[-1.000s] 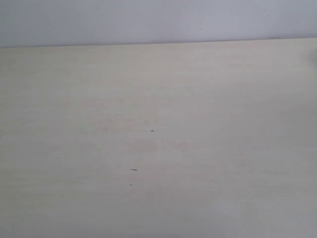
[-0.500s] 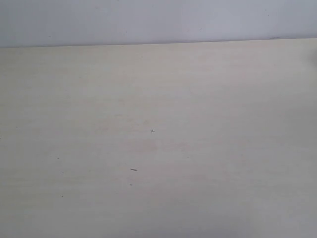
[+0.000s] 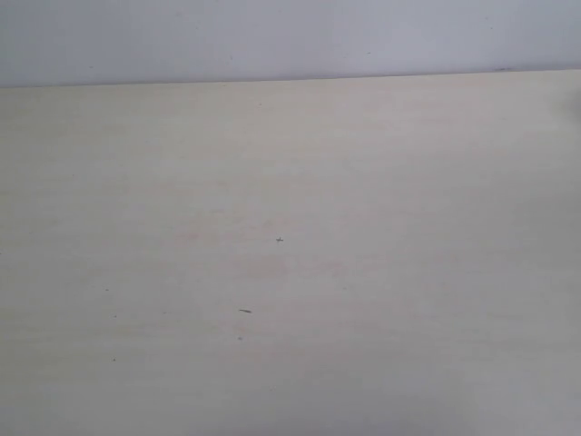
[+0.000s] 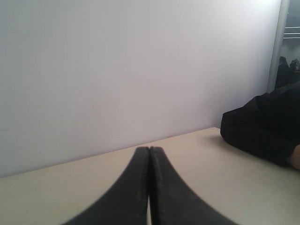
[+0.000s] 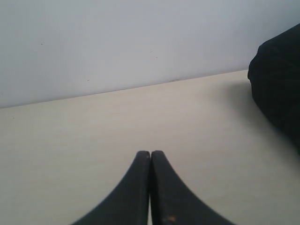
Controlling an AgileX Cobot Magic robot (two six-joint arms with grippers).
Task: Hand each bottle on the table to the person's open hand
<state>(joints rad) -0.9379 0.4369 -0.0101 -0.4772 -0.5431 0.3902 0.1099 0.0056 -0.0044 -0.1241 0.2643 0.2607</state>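
The pale beige table (image 3: 363, 182) fills the exterior view, and no bottle shows in any view. Neither gripper appears in the exterior view. My left gripper (image 4: 149, 149) is shut with nothing between its black fingers, high over the table (image 4: 56, 197). Shut and empty too, my right gripper (image 5: 150, 153) hangs over the table (image 5: 70, 140). A black sleeve (image 4: 262, 126) rests on the table's far end in the left wrist view, with a sliver of skin (image 4: 296, 157) at the frame's edge. The open hand itself is out of view. The same black sleeve (image 5: 279, 89) shows in the right wrist view.
A plain pale wall (image 3: 272, 36) rises behind the table's far edge. A few tiny dark specks (image 3: 279, 239) mark the tabletop. A window frame (image 4: 276, 42) stands beyond the sleeve in the left wrist view.
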